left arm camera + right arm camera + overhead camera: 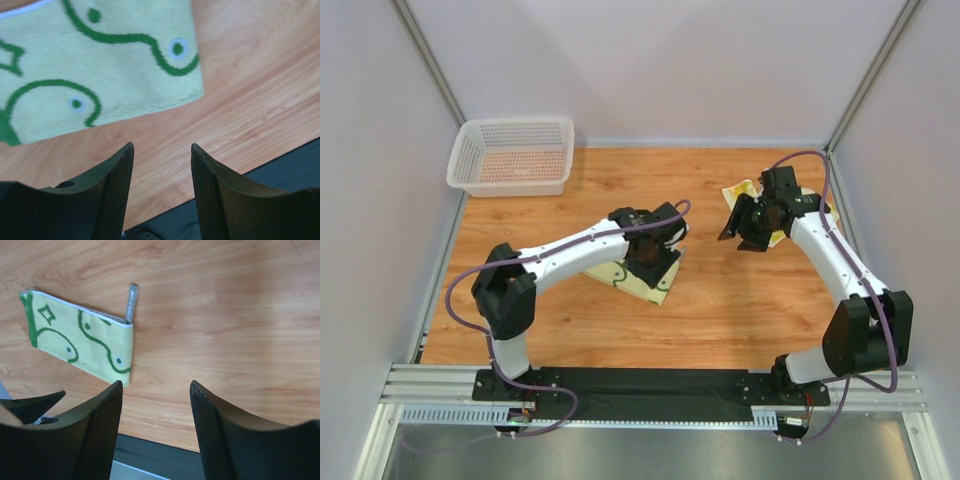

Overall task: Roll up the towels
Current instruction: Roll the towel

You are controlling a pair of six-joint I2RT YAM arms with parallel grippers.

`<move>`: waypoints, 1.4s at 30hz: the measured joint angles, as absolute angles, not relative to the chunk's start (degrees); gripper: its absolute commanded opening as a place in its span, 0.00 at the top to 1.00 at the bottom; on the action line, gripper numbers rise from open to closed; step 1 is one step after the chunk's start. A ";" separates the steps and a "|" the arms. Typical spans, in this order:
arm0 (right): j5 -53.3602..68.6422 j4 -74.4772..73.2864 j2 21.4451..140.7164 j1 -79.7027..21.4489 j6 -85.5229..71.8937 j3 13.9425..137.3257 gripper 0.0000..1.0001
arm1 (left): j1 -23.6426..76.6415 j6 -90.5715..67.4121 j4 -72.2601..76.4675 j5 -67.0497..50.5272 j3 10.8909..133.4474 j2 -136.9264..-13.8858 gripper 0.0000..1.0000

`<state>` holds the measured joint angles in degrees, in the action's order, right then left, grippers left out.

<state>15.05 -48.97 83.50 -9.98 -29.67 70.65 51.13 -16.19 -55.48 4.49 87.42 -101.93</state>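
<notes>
Pale walls (670, 70) enclose a wooden table (720, 300), seen from above. The white mesh basket (508, 186) at its far left corner serves as landmark.

Towel A (638, 284), cream-yellow with green squiggles, lies flat and folded on the wood, to the right of the basket and nearer the viewer than it. The left tool (652, 252) hangs above this towel and hides part of the cloth from the overhead camera. In the left wrist view this tool (162, 150) stands open, with only bare wood between its fingers. Towel A (100, 70) lies just beyond the fingertips, untouched.

Towel B (744, 190) lies farther right of the basket, well apart from it, and is largely covered from above by the right tool (745, 228). In the right wrist view this tool (156, 387) is likewise open and empty over bare wood. Beyond it a folded towel strip (82, 340) lies flat, with a grey tag (131, 302) projecting from one corner. Whether this strip is A or B cannot be told. Both towels lie unrolled.
</notes>
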 measured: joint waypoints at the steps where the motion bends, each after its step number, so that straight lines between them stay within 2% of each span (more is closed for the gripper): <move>1: 14.61 -49.32 82.78 -9.69 -29.89 69.58 0.42 | 52.47 -16.45 -55.22 3.66 87.46 -103.44 0.43; 8: 13.37 -50.72 77.82 -9.61 -30.65 64.25 0.42 | 57.08 -18.17 -53.87 -0.23 87.44 -109.58 0.44; 18: 13.34 -50.76 76.49 -9.61 -30.72 61.71 0.42 | 58.98 -20.58 -51.86 0.10 87.92 -116.33 0.46; 33: 14.00 -50.68 75.53 -9.61 -30.61 61.71 0.42 | 58.89 -22.02 -48.99 4.64 87.92 -116.75 0.48; 36: 14.04 -50.65 75.55 -9.61 -30.59 61.71 0.42 | 58.89 -22.02 -48.36 4.67 87.92 -116.88 0.53; 40: 14.04 -50.65 75.55 -9.61 -30.26 61.71 0.42 | 58.89 -22.04 -47.24 5.02 87.83 -117.97 0.67; 42: 14.04 -50.65 75.55 -9.61 -30.17 61.71 0.42 | 58.89 -22.02 -46.52 5.48 87.26 -118.32 0.69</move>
